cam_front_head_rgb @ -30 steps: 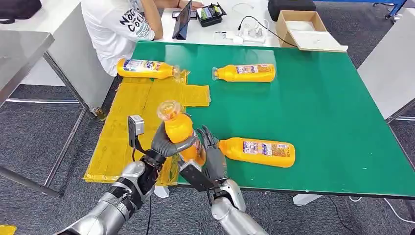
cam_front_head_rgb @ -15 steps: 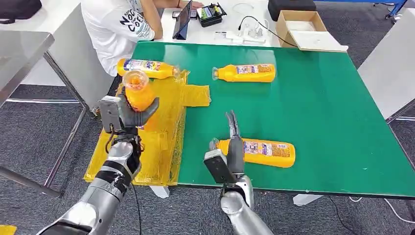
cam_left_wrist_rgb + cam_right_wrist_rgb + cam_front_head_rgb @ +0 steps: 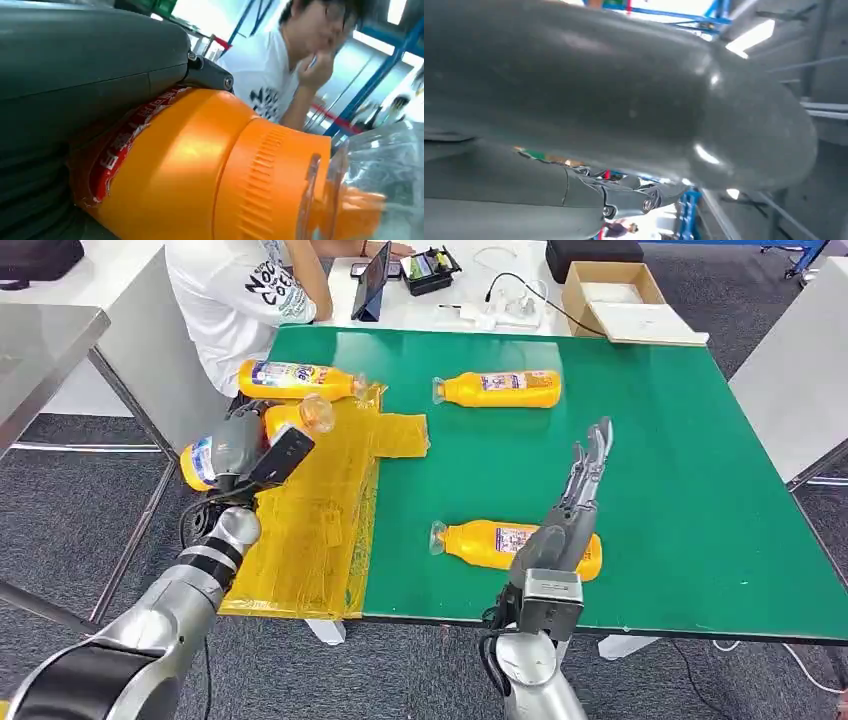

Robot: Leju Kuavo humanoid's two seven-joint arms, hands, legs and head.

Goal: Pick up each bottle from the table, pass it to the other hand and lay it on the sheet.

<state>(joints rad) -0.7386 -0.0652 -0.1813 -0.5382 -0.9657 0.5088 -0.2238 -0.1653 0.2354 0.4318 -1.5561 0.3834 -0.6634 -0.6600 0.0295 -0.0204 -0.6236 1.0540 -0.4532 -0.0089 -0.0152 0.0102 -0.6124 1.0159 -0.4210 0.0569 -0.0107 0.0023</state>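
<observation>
The left hand (image 3: 235, 445) holds a bottle (image 3: 262, 435) tilted over the yellow sheet (image 3: 310, 510), ready to lay it down. The right hand (image 3: 580, 485) hovers empty, fingers straight, above another bottle (image 3: 480, 543) on the worktop (image 3: 680, 460), likely the next pick.

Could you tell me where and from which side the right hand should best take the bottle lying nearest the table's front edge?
Judging by its pose, grip the nearest bottle around its labelled body, from above: it lies flat, cap leftward, below the right hand.
</observation>
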